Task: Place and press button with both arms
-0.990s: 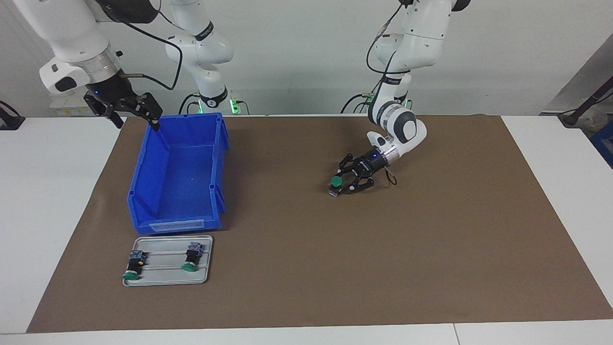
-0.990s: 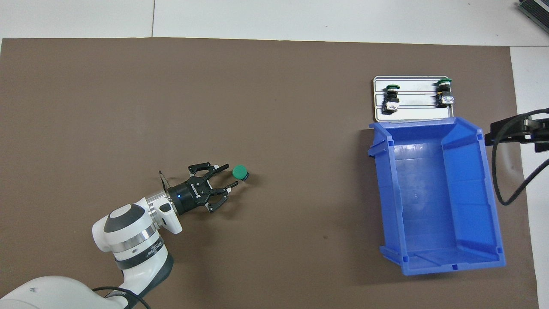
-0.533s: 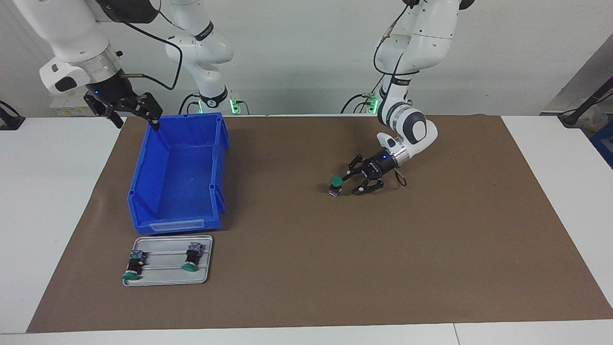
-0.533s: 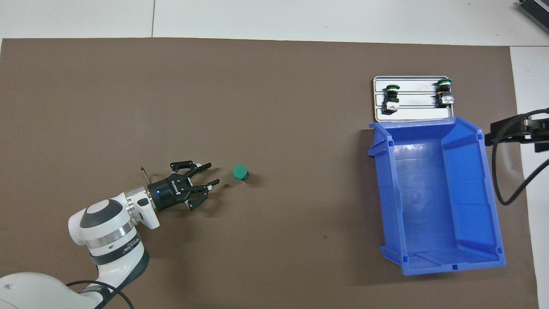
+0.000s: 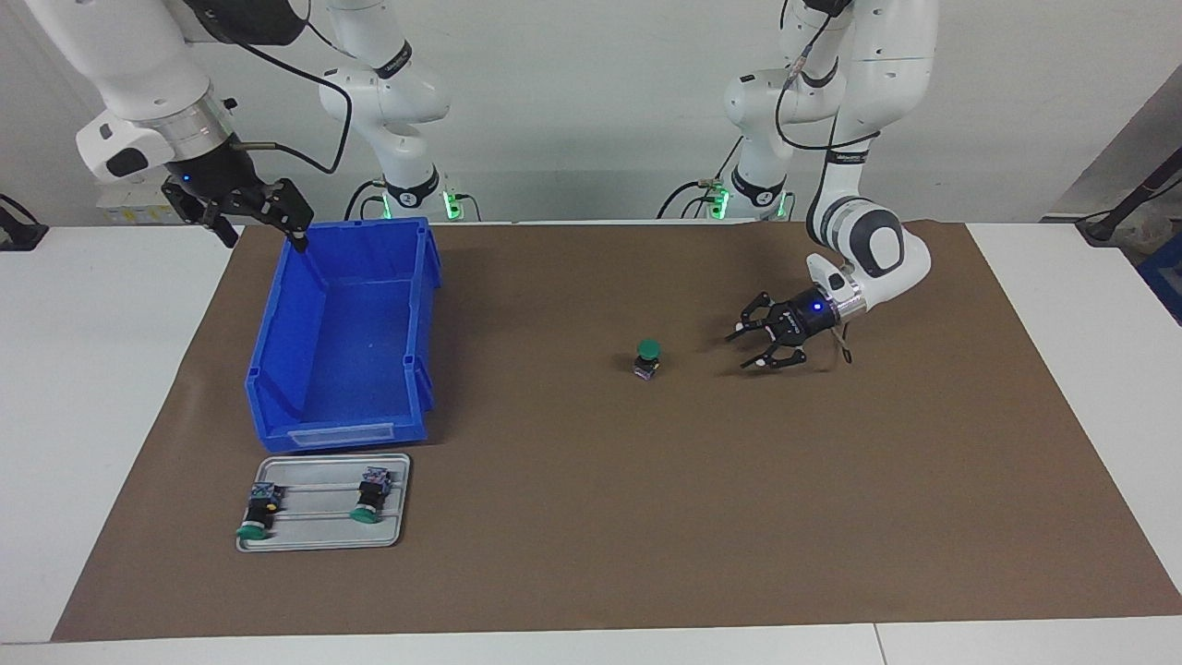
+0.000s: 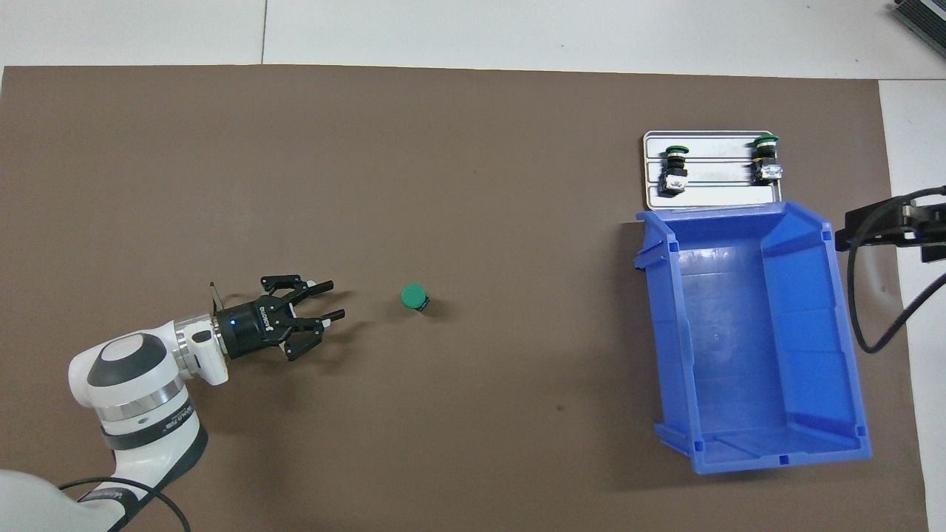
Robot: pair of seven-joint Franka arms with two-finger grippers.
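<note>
Placement looks done: the button (image 5: pixel 648 357) stands upright on its purple base, green cap up, on the brown mat (image 5: pixel 591 517) near the middle of the counter (image 5: pixel 92 388), free of any grip. The left end effector (image 5: pixel 750 349) hangs low over the mat, well apart from the button toward the left arm's end of the counter. Its fingers stand apart with nothing between them, pointing toward the button.

The right end effector (image 5: pixel 263 231) waits in the air over the end of the blue bin (image 5: pixel 342 342) that lies farthest from the robots, at the right arm's end of the counter. Its fingers are spread and empty.

What is left, by my reading, is the press itself. The green cap shows no contact from either arm, and neither end effector is above it. Since the task calls for both arms, the right arm probably has the pressing to do, and it has a long way to travel from the bin to reach the cap.

Two more buttons (image 5: pixel 259 511) (image 5: pixel 370 494) lie on their sides on the grey tray (image 5: pixel 319 540), just beside the bin's open end and toward the counter's edge farthest from the robots. Nothing touches them.
</note>
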